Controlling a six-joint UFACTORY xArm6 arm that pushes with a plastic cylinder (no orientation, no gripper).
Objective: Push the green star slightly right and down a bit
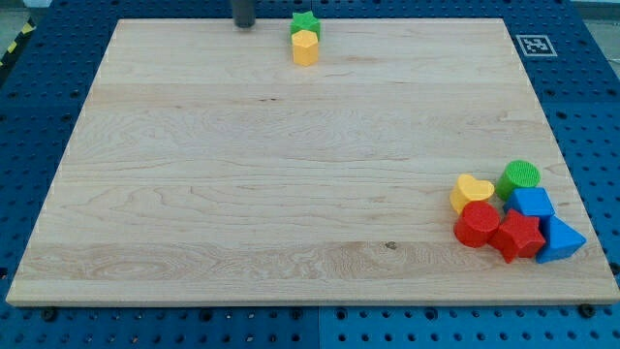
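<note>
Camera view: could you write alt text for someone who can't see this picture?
A dark rod's tip rests at the wooden board's top edge, left of a green star touching a yellow block below it. Six more blocks cluster at the view's bottom right.

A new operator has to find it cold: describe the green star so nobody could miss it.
Start at the wooden board and go to its top edge, a little left of centre, far from the block cluster at the bottom right. Two blocks touch there, right of my tip. The green star is the upper one, against the edge; the yellow block sits directly below it.
</note>
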